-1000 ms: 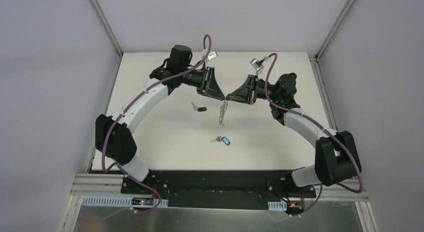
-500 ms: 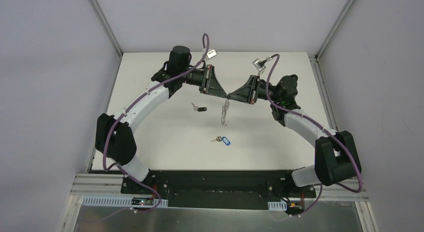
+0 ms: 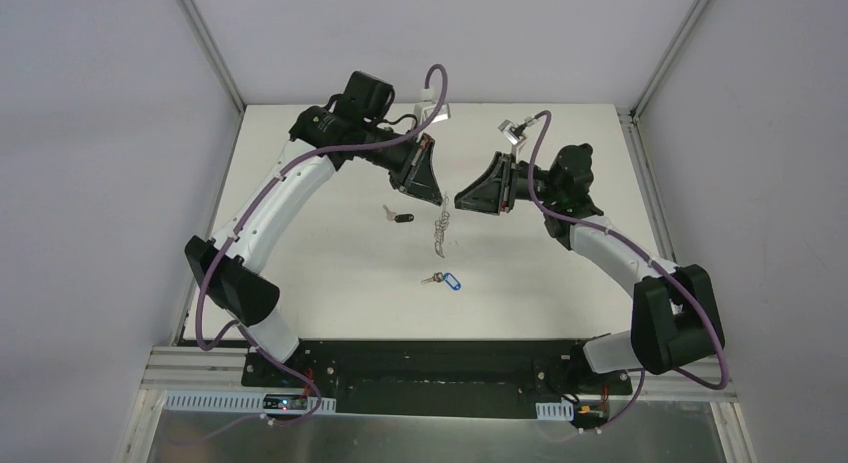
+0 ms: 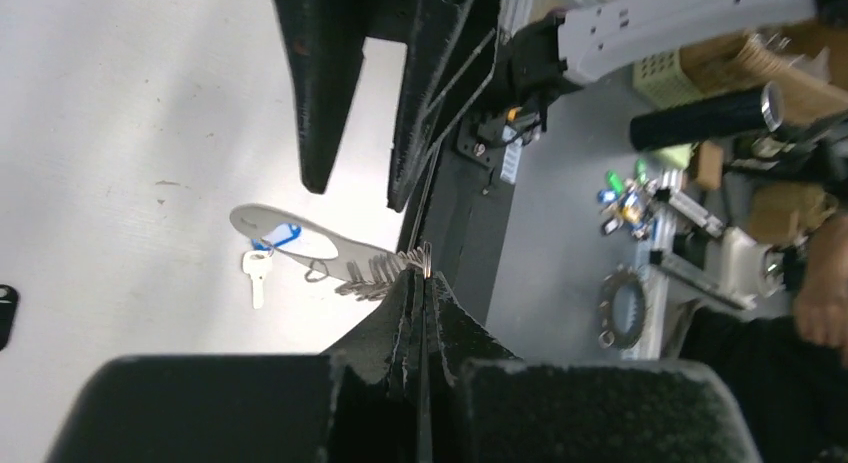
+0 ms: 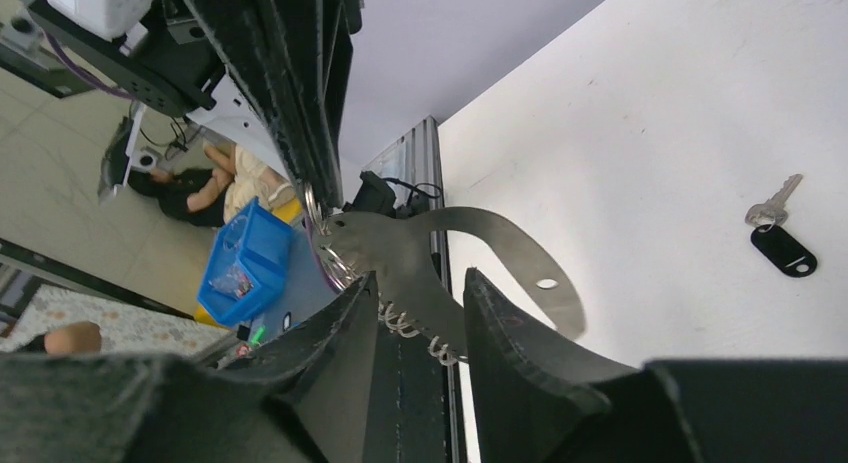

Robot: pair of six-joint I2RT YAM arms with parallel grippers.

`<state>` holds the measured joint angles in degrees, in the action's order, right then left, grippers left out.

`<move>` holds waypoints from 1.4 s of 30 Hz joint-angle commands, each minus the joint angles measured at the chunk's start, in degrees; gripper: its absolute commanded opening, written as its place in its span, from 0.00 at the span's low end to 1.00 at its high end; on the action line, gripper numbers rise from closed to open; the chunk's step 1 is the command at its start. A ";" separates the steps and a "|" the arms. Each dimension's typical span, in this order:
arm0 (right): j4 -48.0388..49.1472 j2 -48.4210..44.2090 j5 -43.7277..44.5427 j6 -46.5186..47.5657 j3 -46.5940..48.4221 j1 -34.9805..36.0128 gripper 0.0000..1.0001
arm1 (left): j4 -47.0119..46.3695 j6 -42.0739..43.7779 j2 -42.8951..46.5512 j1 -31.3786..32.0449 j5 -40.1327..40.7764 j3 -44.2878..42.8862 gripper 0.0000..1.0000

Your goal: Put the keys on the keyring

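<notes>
The keyring (image 3: 441, 226) hangs above the table's middle from my left gripper (image 3: 441, 197), which is shut on its top ring. In the left wrist view the fingertips (image 4: 425, 278) meet on that ring, and the pale loop (image 4: 355, 253) with its clips trails away from them. My right gripper (image 3: 458, 199) is open just right of it. In the right wrist view its fingers (image 5: 420, 288) stand apart on either side of the keyring (image 5: 520, 253). The black-headed key (image 3: 398, 217) (image 5: 780, 245) lies on the table to the left. The blue-tagged key (image 3: 445, 280) (image 4: 256, 273) lies nearer the arm bases.
The white table (image 3: 330, 273) is bounded by grey walls and metal frame posts (image 3: 215, 53). The two grippers face each other tip to tip, very close. The black base plate (image 3: 440, 368) runs along the near edge.
My left gripper closed on the keyring's ring and tilted downward as the arm rose. My right gripper opened and let go. The keyring now hangs from the left gripper.
</notes>
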<state>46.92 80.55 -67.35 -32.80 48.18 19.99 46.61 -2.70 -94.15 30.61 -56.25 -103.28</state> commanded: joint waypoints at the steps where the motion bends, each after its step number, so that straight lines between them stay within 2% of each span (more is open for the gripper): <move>1: -5.60 -3.15 -4.57 8.36 4.64 -0.04 0.42 | 20.02 16.51 -3.34 2.83 4.41 -6.82 0.00; 6: -6.07 -3.62 -6.57 8.19 5.37 1.46 0.47 | 18.32 15.87 -3.15 4.13 5.52 -6.54 0.00; 11: -6.86 -3.73 -7.44 8.55 5.33 2.94 0.48 | 17.09 14.89 -3.36 4.71 6.22 -6.90 0.00; 15: -13.13 -3.36 -6.61 13.30 5.84 4.78 0.47 | 16.41 14.11 -3.56 4.96 5.89 -6.85 0.00; 24: -14.84 -1.94 -5.25 14.87 6.75 6.72 0.35 | 14.89 13.32 -3.32 5.16 5.76 -5.11 0.00; 29: -14.84 -1.56 -5.38 14.76 6.79 7.44 0.24 | 14.21 12.94 -3.45 5.25 5.71 -4.47 0.00; 35: -14.84 -1.23 -4.96 14.70 6.79 7.93 0.00 | 13.42 12.30 -3.82 5.25 5.68 -4.38 0.00; 38: -14.76 -1.26 -4.06 14.58 6.92 7.43 0.00 | 13.23 12.31 -3.78 5.07 5.13 -4.13 0.00; 39: -14.71 -1.27 -3.64 14.25 6.92 7.06 0.00 | 12.99 12.24 -3.43 4.84 4.69 -3.79 0.01; 42: -11.62 -1.28 -1.90 10.45 6.56 5.50 0.00 | 8.22 8.71 -1.23 2.91 1.48 -0.27 0.15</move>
<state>30.28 79.42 -71.24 -19.16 52.49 26.81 60.82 9.52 -98.04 35.11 -50.37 -107.11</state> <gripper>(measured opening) 0.009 0.089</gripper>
